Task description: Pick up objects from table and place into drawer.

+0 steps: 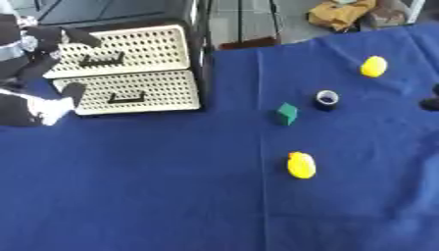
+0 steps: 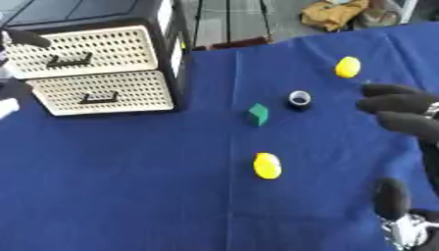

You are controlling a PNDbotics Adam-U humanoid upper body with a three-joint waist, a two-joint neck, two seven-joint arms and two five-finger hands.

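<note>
Your right hand (image 2: 403, 115) hovers open at the right edge, fingers spread, holding nothing. Your left hand (image 1: 38, 59) seems open beside the closed drawers (image 1: 129, 73). A lemon-like yellow object (image 2: 267, 165) lies mid-cloth.

Left robot hand (image 1: 38, 54) raised at the left edge — right robot hand (image 2: 403, 110) spread open, fingers pointing left.
</note>
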